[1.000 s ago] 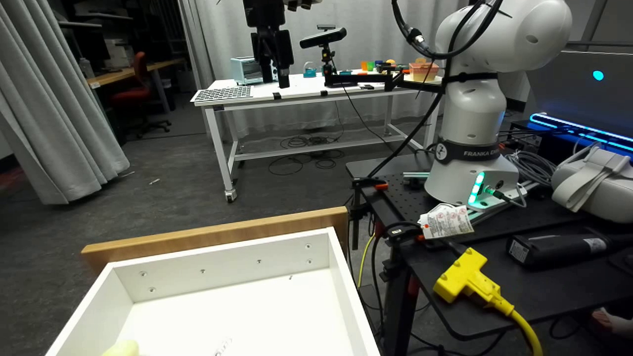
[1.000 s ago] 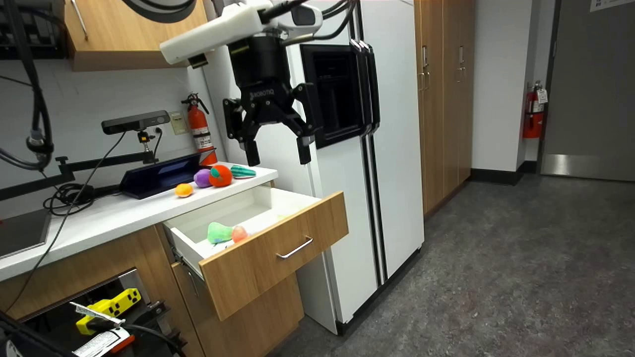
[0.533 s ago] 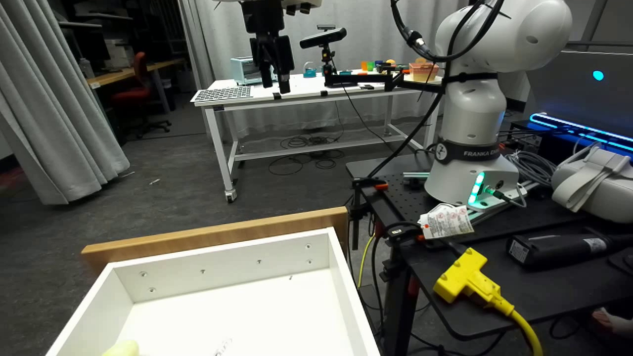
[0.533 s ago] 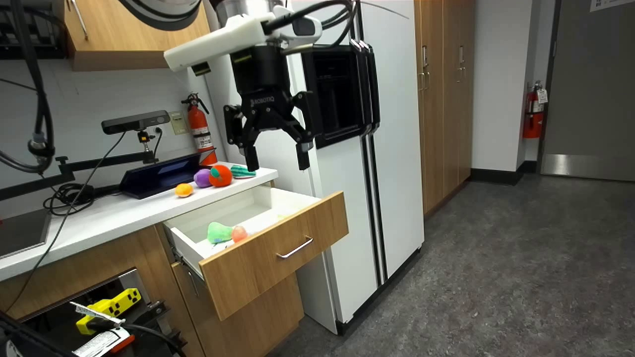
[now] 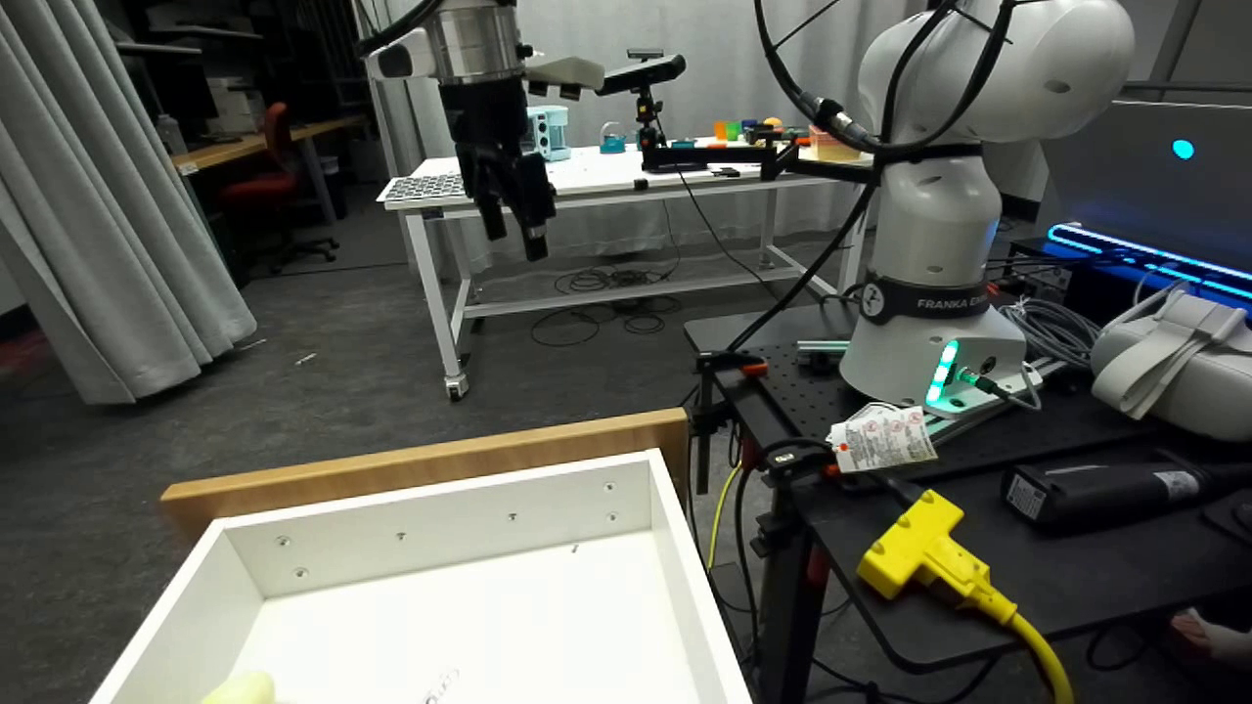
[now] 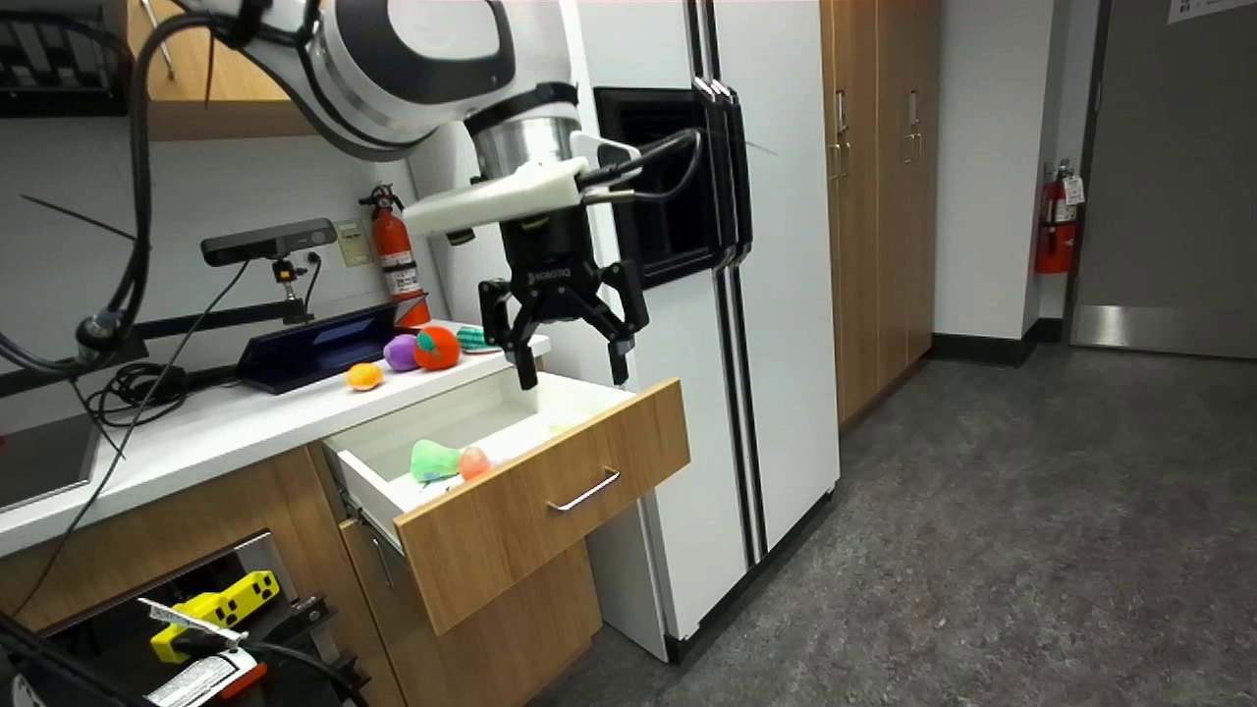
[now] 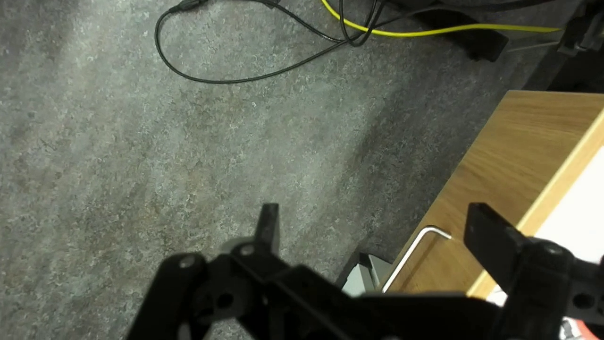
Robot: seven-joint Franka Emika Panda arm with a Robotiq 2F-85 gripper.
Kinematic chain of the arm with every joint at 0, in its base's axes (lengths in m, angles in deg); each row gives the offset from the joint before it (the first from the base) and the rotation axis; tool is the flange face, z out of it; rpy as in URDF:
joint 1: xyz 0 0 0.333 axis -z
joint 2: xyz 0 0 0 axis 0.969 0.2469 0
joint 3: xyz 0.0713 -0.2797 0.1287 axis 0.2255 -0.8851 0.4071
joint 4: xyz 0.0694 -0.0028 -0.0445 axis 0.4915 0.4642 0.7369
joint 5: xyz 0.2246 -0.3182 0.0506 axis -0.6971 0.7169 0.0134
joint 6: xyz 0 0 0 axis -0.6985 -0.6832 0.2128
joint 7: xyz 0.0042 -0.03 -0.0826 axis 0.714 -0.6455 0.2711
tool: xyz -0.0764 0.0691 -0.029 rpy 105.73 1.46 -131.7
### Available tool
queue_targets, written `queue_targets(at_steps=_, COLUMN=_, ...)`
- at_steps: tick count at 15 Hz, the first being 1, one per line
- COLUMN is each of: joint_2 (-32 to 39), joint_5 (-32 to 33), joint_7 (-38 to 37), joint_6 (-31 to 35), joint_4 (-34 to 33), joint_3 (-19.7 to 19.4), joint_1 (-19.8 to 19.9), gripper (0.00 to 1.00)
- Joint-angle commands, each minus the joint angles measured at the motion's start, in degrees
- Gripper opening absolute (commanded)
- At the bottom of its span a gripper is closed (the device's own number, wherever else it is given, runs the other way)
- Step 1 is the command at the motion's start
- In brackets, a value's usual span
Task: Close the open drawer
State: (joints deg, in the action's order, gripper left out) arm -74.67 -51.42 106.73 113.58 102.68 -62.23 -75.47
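The drawer (image 5: 430, 458) stands pulled out, with a light-wood front and white inside. It also shows in an exterior view (image 6: 545, 560) under the counter, with a metal bar handle (image 6: 584, 491) on its front. A green toy (image 6: 432, 461) and a pinkish toy (image 6: 474, 462) lie inside it. My gripper (image 6: 573, 376) is open, empty and pointing down, higher than the drawer and apart from it. In the wrist view, my gripper (image 7: 374, 208) has one finger over the floor and the other over the drawer front (image 7: 514, 156); the handle (image 7: 408, 257) shows between them, its lower end hidden.
The white counter (image 6: 245, 422) holds several toys and a dark tablet. A fridge (image 6: 786, 295) stands beside the drawer. The black robot table (image 5: 1027, 596) with a yellow power splitter (image 5: 910, 543) is close to the drawer's side. Cables (image 7: 226, 81) lie on the floor.
My gripper has come down toward the drawer's height and shifted left in one exterior picture, right in another. It stays open. The drawer has not moved.
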Motion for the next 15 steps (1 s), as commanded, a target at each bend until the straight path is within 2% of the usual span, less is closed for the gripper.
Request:
queue_targets(at_steps=1, joint_2=7.7, joint_5=-2.9, joint_7=-0.4, joint_6=3.9, joint_4=-4.3, joint_3=1.9, joint_1=0.0, gripper=1.00)
queue_targets(at_steps=4, joint_2=11.5, joint_5=-3.1, joint_7=-2.3, joint_6=4.6, joint_4=-7.3, joint_3=3.7, joint_1=0.5, gripper=1.00)
queue_targets(at_steps=5, joint_2=8.7, joint_5=-1.8, joint_7=-1.5, joint_6=4.3, joint_4=-4.3, joint_3=3.7, joint_1=1.0, gripper=1.00)
queue_targets(at_steps=11, joint_2=9.8, joint_5=-1.8, joint_7=-1.7, joint_6=4.3, joint_4=-4.8, joint_3=4.1, joint_1=1.3, gripper=1.00)
queue_targets(at_steps=15, joint_2=14.6, joint_5=-1.9, joint_7=-1.8, joint_6=6.5, joint_4=-6.9, joint_3=4.9, joint_1=1.0, gripper=1.00)
